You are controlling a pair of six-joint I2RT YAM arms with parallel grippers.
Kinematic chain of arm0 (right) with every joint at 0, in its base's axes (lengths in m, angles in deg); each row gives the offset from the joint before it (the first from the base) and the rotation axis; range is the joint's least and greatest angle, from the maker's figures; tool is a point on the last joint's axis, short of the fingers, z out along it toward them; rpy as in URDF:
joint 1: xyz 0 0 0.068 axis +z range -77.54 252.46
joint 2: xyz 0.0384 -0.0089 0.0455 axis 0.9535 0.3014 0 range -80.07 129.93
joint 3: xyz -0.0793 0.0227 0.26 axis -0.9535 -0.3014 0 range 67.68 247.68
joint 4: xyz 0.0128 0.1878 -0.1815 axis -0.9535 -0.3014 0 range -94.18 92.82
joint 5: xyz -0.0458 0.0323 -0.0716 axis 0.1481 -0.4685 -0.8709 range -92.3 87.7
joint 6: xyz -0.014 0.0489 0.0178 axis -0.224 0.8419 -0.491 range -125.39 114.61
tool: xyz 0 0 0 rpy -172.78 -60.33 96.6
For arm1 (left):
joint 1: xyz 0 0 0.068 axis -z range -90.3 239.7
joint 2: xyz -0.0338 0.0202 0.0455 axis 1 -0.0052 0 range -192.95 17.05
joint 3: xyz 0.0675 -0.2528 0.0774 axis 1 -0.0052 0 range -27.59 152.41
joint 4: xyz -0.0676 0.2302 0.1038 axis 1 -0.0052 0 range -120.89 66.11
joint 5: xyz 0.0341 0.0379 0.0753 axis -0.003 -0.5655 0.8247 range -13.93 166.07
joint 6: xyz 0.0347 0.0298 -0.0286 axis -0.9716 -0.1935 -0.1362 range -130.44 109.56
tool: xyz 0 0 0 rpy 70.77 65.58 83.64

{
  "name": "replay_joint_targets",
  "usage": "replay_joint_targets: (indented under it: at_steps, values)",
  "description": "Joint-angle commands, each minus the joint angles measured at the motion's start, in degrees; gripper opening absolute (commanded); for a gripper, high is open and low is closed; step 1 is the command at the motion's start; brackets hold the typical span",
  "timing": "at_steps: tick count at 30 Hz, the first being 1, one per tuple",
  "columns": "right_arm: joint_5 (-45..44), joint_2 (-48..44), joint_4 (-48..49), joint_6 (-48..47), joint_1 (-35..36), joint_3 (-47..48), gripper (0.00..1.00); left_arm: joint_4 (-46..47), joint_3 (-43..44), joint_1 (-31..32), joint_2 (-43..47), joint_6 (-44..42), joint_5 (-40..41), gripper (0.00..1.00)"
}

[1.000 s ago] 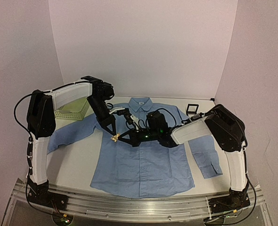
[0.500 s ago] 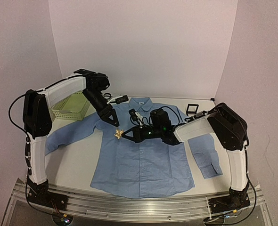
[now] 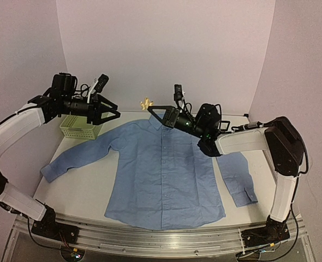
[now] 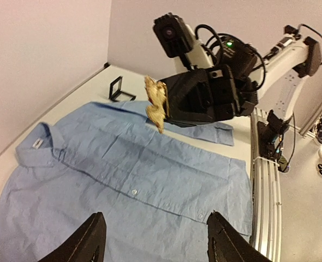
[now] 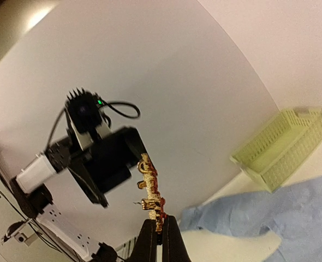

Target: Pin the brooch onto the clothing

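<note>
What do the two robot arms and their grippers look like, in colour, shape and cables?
The left arm and right arm have white shell links and black joint housings, with loose black cables near the wrists. Each wrist shows a small green light. The left gripper and right gripper are black, each with two tapered fingers.

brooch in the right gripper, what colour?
Mostly gold, some red low down. The brooch shows best in the right wrist view, pinched by the right gripper.

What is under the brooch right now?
Nothing touches it from below: the right tool holds the brooch in the air, apparently over the blue shirt, which lies flat on the table. Which part of the shirt lies straight beneath cannot be told.
</note>
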Motion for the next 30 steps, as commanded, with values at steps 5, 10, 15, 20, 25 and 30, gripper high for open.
replay_joint_targets:
  at_steps: [5, 10, 15, 20, 25, 30]
  values:
    - [-1.20, -1.17, 15.14, 2.18, 1.70, 5.08, 0.00, 25.55, -0.32, 6.26, -2.04, 9.73, 1.31, 0.64]
    - [-2.27, -1.64, 15.53, 0.93, 2.28, 5.16, 0.00, 27.96, 0.94, 8.06, -3.66, 9.68, 3.01, 0.56]
    - [-3.75, -1.92, 15.52, -0.12, 2.63, 4.33, 0.00, 33.12, 0.78, 9.27, -3.59, 12.36, 1.70, 0.50]
    - [-4.71, -1.82, 15.46, -0.59, 2.78, 4.54, 0.00, 34.86, 0.78, 9.49, -3.95, 16.66, 0.82, 0.45]
    - [-4.31, -1.16, 15.36, -0.53, 2.79, 5.43, 0.00, 34.30, 1.57, 9.57, -4.97, 17.45, 0.72, 0.39]
    - [-4.51, -1.04, 15.31, -0.37, 2.89, 5.13, 0.00, 34.98, 2.96, 9.61, -5.93, 17.97, 1.15, 0.34]
